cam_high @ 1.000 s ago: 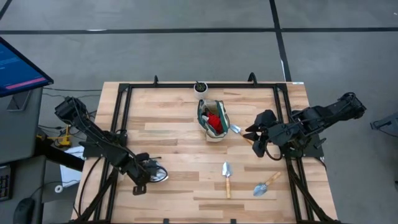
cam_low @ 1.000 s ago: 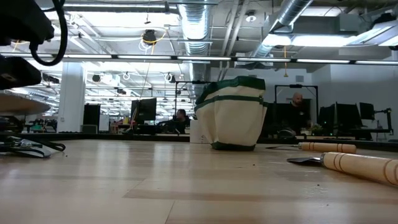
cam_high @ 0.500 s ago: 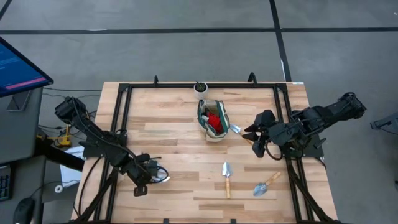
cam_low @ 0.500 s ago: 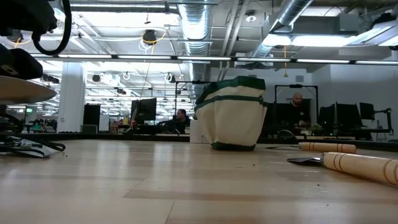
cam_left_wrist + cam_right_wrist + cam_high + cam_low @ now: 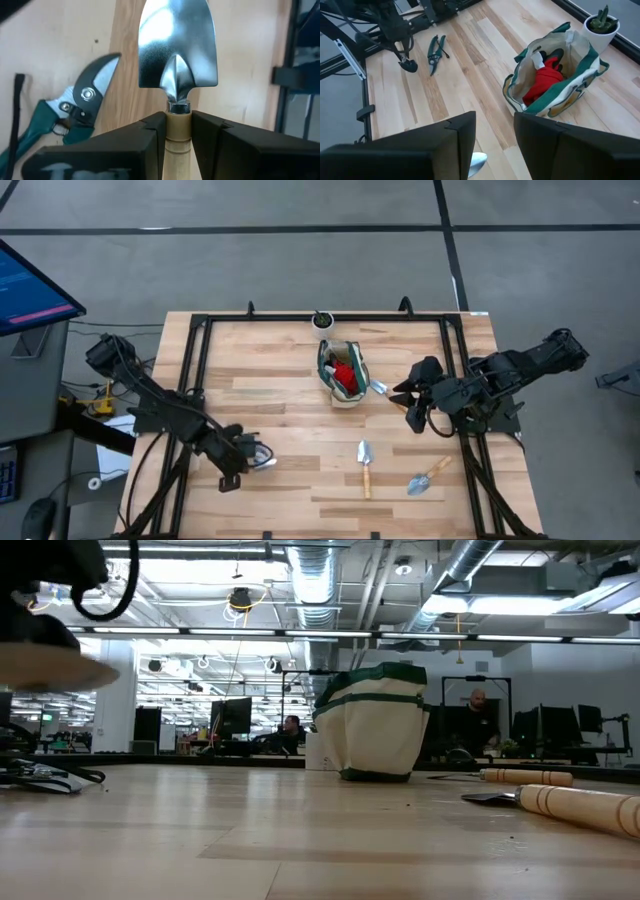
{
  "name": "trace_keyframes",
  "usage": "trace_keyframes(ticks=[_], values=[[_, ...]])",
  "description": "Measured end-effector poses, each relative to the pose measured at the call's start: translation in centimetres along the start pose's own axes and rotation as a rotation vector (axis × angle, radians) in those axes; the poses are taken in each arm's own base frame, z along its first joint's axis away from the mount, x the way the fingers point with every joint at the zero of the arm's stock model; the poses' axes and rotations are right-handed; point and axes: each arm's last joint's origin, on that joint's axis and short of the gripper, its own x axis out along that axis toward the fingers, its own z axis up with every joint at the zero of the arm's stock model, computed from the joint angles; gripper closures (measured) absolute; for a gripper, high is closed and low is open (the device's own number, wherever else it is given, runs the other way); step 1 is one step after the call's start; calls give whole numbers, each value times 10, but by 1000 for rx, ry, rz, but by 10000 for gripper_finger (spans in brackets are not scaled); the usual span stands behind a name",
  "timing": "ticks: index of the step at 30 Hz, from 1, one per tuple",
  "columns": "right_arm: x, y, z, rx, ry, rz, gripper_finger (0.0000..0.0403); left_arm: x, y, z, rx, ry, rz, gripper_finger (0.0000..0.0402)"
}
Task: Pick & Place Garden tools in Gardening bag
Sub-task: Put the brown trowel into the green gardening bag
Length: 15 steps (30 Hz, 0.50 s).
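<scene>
My left gripper (image 5: 248, 452) is over the table's near left part, shut on a trowel whose silver blade (image 5: 177, 50) sticks out past its fingers. Green-handled pruning shears (image 5: 75, 110) lie flat on the wood beside it. The cream and green gardening bag (image 5: 342, 372) stands upright at the table's middle with a red glove (image 5: 545, 80) inside. My right gripper (image 5: 412, 408) hangs open, high at the right of the bag, above a third trowel (image 5: 385, 392) that lies by the bag. Two more trowels (image 5: 365, 465) (image 5: 428, 475) lie flat near the front edge. My left gripper pinches the trowel's wooden handle (image 5: 178, 131) between its two fingers, right behind the metal collar. The fingers slant down and grip across the handle, with the blade beyond their tips. The trowel is lifted clear of the table, blade end lowest.
A small white pot (image 5: 322, 321) with a green plant stands behind the bag at the far edge. A black frame (image 5: 200, 360) rims the table. Bare wood lies between the shears and the bag. People sit at desks in the room beyond.
My left gripper has risen a little with the trowel and drifted slightly toward the table's right, still shut on the handle. The shears stay where they were.
</scene>
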Motion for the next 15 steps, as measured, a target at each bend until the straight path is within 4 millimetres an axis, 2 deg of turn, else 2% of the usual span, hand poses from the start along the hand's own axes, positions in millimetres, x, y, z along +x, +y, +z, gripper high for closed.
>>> trace_keyframes(ticks=[15], values=[[0,0,0,0,-1,0,276,-59,15,16,-146,-316,-108,352]])
